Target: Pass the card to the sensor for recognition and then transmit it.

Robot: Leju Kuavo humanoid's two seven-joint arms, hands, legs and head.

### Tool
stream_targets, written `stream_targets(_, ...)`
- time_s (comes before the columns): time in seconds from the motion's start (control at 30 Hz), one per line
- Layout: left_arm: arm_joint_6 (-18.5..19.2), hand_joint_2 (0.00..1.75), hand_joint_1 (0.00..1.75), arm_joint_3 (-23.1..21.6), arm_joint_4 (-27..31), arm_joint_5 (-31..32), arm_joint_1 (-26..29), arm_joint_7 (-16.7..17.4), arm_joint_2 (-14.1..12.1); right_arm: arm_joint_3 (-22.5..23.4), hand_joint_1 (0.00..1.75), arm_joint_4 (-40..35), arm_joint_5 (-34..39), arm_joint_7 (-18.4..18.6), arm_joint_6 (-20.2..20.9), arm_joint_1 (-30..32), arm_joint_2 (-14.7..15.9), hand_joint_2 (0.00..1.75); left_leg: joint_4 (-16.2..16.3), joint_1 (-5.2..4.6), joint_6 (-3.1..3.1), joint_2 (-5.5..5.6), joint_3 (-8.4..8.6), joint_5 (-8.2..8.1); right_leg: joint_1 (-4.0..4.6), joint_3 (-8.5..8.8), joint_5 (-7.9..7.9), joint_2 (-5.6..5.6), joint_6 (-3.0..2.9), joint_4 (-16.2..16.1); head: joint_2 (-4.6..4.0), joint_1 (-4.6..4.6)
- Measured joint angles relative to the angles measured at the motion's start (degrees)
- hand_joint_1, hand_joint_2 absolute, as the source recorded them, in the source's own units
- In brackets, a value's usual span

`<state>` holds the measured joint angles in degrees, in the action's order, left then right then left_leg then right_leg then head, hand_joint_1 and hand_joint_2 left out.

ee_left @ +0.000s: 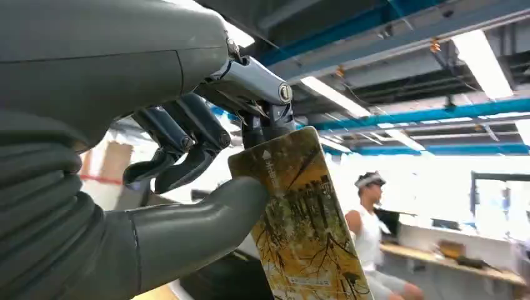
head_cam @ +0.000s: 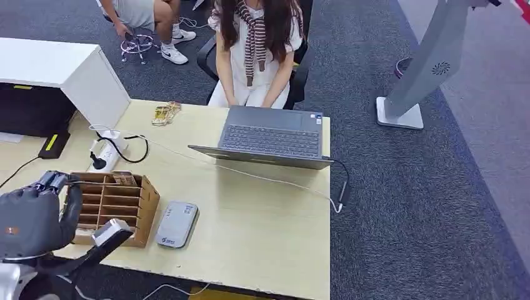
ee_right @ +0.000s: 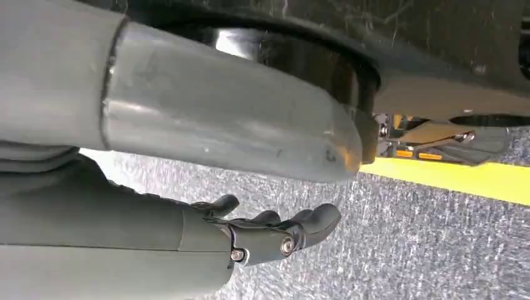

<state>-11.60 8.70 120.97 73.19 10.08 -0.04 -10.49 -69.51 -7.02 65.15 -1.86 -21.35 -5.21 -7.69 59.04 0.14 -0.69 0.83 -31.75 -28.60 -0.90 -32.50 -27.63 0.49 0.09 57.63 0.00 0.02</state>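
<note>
While my left hand point(ee_left: 187, 156) pinches the yellow patterned card point(ee_left: 300, 219) at lower left, beside the cardboard organizer point(head_cam: 119, 203), my right hand point(ee_right: 269, 234) hangs empty, fingers loose.

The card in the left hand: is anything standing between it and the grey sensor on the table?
The organizer does. The left hand pinches the card just above the wooden organizer, and the sensor lies beside that box, nothing on top.

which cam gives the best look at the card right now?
Left wrist view: the card shows close up, its yellow-brown printed face clear, pinched between the left hand's thumb and fingers. In the head view the left hand is at the lower left by the cardboard organizer; I can't make the card out there. Right wrist view looks at floor.
</note>
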Motion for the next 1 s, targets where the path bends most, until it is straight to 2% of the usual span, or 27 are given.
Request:
stream_targets(0.1,1.8,1.75,1.75,-1.3,-7.8,7.5,-9.5,4.3,-1.0,-1.4,0.00,0.0,-2.2,0.6,0.9,-0.4,0.0,0.00,0.0,0.01,0.05,0.10,-0.07,0.19,0.01,0.07,0.16,-0.14,-0.05,0.0,0.00,-0.02)
stream_targets(0.2,2.0,1.75,1.75,-2.7,-16.6,12.0,-18.2,6.1,-2.1,-2.6,0.00,0.0,-3.2,1.3,1.7,-0.6,0.0,0.00,0.0,0.02,0.12,0.05,-0.12,0.38,0.01,-0.02,0.36,-0.07,-0.15,0.0,0.00,0.00)
stream_targets(0.33,4.4,1.75,1.75,-5.5,-28.7,13.3,-28.2,8.8,-3.4,-4.4,0.00,0.0,-4.1,2.4,2.1,-0.8,0.0,0.00,0.0,0.03,0.13,0.02,-0.18,0.47,0.02,-0.08,0.47,-0.01,-0.14,0.1,0.00,0.00)
stream_targets(0.43,5.1,1.75,1.75,-7.8,-35.0,13.3,-33.4,10.3,-4.2,-5.3,0.00,0.0,-4.2,2.4,2.2,-0.8,0.0,0.00,0.0,0.03,0.13,-0.05,-0.19,0.47,0.02,-0.10,0.50,0.09,-0.12,0.1,0.00,-0.02)
stream_targets(0.63,5.1,1.75,1.75,-12.5,-41.6,13.3,-37.7,12.5,-4.5,-6.3,0.00,0.0,-4.2,2.3,2.6,-0.9,0.0,0.00,0.0,0.01,0.11,-0.13,-0.24,0.44,0.00,-0.16,0.49,0.17,-0.12,0.0,-0.02,0.00)
stream_targets(1.0,5.1,1.75,1.75,-15.2,-44.0,13.3,-38.2,13.1,-4.5,-6.6,0.00,0.0,-4.1,2.3,2.6,-1.0,0.0,0.00,0.0,0.02,0.11,-0.18,-0.32,0.45,0.01,-0.29,0.50,0.21,-0.12,0.0,0.00,0.00)
